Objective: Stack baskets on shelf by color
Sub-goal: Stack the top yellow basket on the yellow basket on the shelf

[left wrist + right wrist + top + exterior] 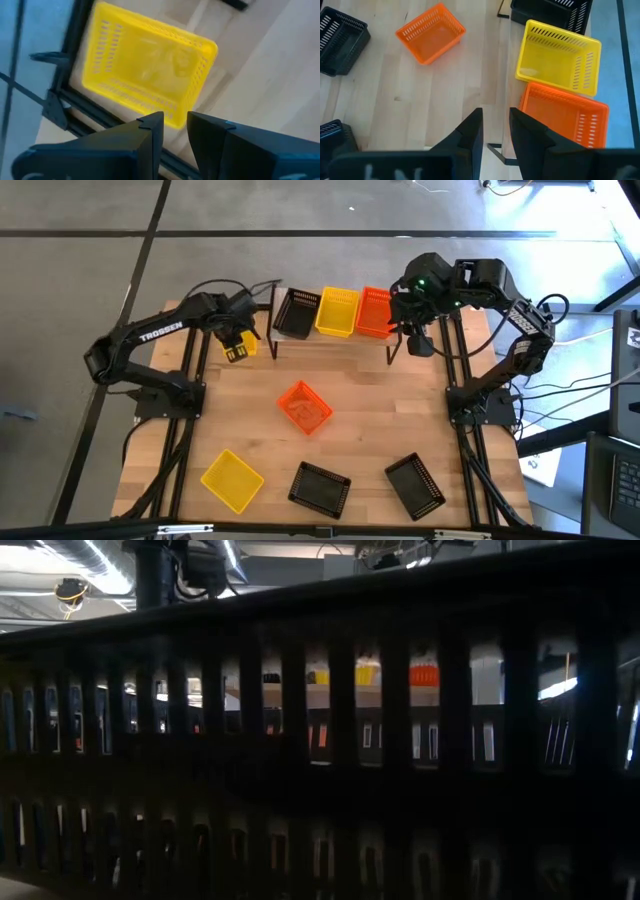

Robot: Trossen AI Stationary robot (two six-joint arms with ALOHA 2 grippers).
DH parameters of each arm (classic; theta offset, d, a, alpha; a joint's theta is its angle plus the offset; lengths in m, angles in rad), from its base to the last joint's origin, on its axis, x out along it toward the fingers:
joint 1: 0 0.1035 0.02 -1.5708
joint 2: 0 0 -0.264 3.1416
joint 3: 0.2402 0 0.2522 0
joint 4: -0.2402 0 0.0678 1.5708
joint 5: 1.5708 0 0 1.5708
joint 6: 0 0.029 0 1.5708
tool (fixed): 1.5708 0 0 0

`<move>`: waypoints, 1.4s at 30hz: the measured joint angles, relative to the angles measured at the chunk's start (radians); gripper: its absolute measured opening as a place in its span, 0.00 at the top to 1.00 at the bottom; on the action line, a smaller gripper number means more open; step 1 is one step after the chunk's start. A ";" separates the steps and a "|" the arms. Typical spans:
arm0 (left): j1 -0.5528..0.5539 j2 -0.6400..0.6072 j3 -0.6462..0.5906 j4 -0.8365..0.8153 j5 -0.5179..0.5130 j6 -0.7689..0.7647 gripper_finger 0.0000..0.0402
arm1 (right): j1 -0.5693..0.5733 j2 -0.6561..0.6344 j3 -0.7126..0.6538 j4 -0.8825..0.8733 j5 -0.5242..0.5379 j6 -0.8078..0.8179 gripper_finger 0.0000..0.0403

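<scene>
The shelf (320,337) stands at the table's far edge and carries a black basket (297,312), a yellow one (337,311) and an orange one (375,311) side by side. My left gripper (237,345) (175,125) is left of the shelf, part open above another yellow basket (150,65). My right gripper (416,340) (495,130) hovers by the shelf's right end, narrowly open and touching nothing, near the orange basket (565,117). On the tabletop also rest an orange basket (303,406), a yellow one (232,479) and two black ones (320,487) (415,485). My left gripper is above the yellow basket's long side wall, close to a corner. The fingers (150,135) come from above. The basket rests below them with its open side toward the wrist camera, at the table's far left corner by the frame rails.
The low view is almost wholly blocked by the mesh wall of a black basket (300,790) close to the camera; bits of the shelf's black, yellow and orange baskets, and of orange on the tabletop, show through its slots. Both arm bases stand at the table's left and right edges.
</scene>
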 joint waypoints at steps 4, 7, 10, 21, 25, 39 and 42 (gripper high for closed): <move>0.012 -0.001 -0.025 -0.004 0.020 0.084 0.81 | 0.000 0.000 0.000 0.000 0.000 0.000 0.77; 0.036 -0.001 -0.064 0.011 0.104 0.141 0.81 | 0.000 0.000 0.000 0.000 0.000 0.000 0.77; 0.056 -0.001 -0.113 0.028 0.133 0.160 0.81 | 0.000 0.000 0.000 0.000 0.000 0.001 0.77; 0.089 0.000 -0.263 0.232 0.159 0.179 0.81 | 0.000 0.000 0.000 0.000 -0.049 -0.010 0.77; 0.089 0.000 -0.291 0.277 0.159 0.182 0.81 | 0.000 0.000 0.000 0.000 -0.054 -0.010 0.77; 0.089 0.000 -0.334 0.329 0.147 0.262 0.81 | 0.000 0.000 0.000 0.000 -0.053 -0.011 0.77; 0.089 0.000 -0.334 0.334 0.143 0.303 0.81 | 0.000 0.000 0.000 0.000 -0.052 -0.011 0.77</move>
